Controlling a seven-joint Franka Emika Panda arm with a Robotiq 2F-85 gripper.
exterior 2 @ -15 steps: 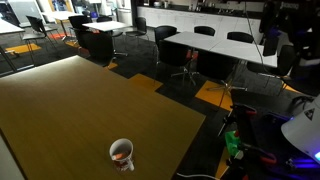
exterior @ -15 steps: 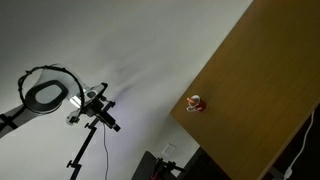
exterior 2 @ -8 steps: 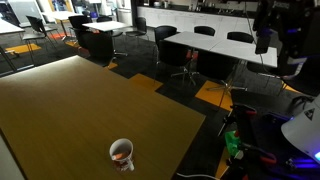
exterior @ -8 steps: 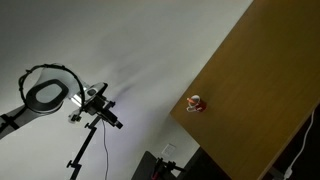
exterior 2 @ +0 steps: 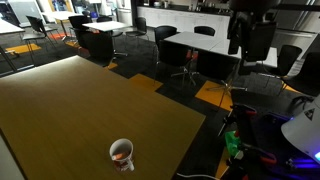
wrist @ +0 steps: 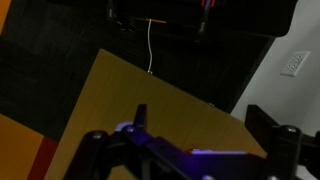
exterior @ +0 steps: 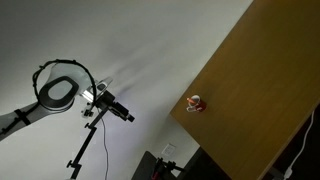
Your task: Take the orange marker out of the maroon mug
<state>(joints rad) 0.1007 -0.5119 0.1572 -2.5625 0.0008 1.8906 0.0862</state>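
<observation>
Wrist view shows the end effector (wrist: 200, 125) with its two dark fingers (wrist: 140, 117) standing wide apart and nothing between them, hanging over a corner of the brown wooden surface (wrist: 130, 95) with dark carpet beyond. The mug is partly in this view, mostly hidden behind the gripper. In both exterior views the maroon mug (exterior 2: 112, 152) stands upright near the surface's edge, small against the bare wood (exterior: 250, 90), and the orange marker (exterior 2: 121, 157) lies inside it against the pale inner wall. In an exterior view the robot's dark arm (exterior 2: 250, 30) hangs high at the far side, well apart from the mug, in front of white office tables (exterior 2: 200, 42) and black chairs (exterior 2: 165, 45).
</observation>
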